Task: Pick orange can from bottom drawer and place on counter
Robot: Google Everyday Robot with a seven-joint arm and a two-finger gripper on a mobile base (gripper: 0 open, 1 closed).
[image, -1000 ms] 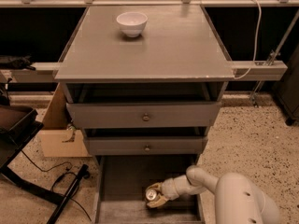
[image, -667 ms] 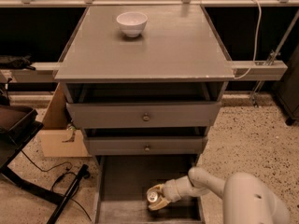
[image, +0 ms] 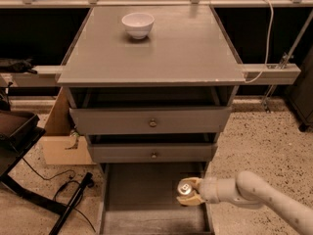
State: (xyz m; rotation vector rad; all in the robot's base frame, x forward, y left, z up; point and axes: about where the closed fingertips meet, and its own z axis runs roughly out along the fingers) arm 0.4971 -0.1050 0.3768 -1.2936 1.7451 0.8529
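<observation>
Gripper clamped on the orange can over the open bottom drawer

The gripper (image: 188, 192) reaches in from the right on a pale arm (image: 254, 195); its 2 tan fingers (image: 191, 181) sit one on each side of the orange can (image: 184, 187), closed against it; the can is held tilted, long axis well off vertical, silver top facing the camera; it is at the right side of the bottom drawer (image: 142, 204), near the right wall; whether it touches the floor I cannot tell; above, the counter (image: 161, 53) holds a white bowl (image: 138, 24) near its far edge.
</observation>
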